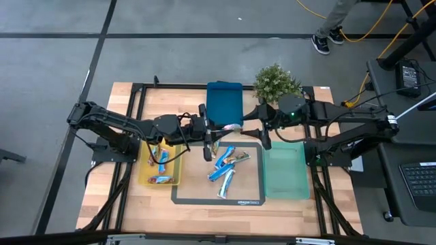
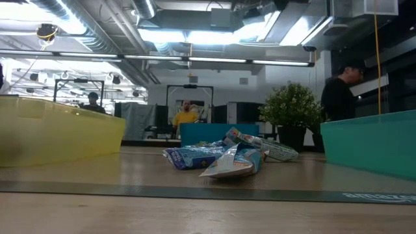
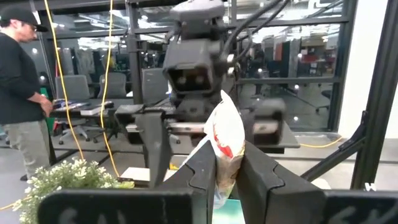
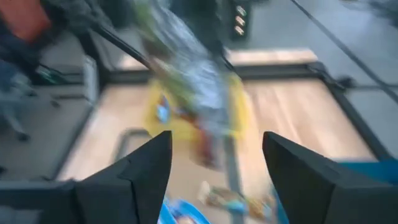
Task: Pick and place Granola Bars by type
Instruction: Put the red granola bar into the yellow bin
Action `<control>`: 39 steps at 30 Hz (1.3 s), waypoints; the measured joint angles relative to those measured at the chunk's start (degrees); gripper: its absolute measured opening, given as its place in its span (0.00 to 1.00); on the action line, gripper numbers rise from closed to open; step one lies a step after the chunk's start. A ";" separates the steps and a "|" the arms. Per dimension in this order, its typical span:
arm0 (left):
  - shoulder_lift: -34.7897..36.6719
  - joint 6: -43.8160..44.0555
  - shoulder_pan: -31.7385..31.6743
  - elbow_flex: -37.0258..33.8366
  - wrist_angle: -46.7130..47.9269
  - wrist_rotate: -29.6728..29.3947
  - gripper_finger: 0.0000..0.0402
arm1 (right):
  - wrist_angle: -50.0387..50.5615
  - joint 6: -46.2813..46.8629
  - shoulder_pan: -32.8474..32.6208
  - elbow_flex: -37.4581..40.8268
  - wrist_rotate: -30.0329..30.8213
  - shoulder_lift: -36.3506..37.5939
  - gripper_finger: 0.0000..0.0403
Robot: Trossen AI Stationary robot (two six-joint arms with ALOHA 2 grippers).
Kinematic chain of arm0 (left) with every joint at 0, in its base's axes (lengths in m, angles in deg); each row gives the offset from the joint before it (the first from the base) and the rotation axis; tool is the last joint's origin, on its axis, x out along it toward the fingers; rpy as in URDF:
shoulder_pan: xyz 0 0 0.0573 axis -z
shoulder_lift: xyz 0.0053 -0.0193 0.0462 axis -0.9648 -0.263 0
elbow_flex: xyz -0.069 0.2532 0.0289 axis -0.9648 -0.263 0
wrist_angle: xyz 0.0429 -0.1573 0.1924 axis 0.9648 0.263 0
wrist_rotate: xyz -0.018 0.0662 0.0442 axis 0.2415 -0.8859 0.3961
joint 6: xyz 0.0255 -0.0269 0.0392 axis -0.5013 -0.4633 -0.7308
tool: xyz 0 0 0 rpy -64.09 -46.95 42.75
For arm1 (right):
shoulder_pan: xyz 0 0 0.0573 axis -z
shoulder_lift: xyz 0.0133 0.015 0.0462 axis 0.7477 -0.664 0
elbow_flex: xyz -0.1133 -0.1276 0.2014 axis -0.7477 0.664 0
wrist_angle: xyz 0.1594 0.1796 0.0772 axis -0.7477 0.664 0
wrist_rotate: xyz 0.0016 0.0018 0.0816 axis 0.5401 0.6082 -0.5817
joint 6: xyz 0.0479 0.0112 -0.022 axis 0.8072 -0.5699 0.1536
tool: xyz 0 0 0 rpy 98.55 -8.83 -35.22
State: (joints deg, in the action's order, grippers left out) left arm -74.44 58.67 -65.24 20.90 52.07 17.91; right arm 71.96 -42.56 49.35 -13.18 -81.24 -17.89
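Granola bars [image 1: 227, 165] mostly lie unsorted on the mat, a few in the yellow tray [image 1: 144, 178]; left gripper [image 3: 227, 163] pinches one, right gripper [image 4: 216, 163] spread.

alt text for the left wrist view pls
The left gripper is shut on a silvery granola bar with red print, held upright. Just beyond, the right gripper faces it, open. A person stands by a plant.
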 joint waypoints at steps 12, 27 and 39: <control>3.31 -2.80 6.77 -0.04 8.10 -8.40 0.10 | 17.10 -0.48 0.04 -0.25 6.50 6.80 0.55; 15.33 26.88 16.01 -0.04 46.04 -16.79 0.08 | 23.85 -0.99 0.07 -0.22 14.69 20.87 0.46; 16.11 58.81 22.25 0.00 77.24 1.34 0.08 | 24.71 -1.09 0.04 -0.16 16.04 21.64 0.44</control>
State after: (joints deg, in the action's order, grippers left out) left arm -58.32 117.48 -43.00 20.90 129.31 19.25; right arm 96.67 -43.65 49.39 -13.35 -65.20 3.75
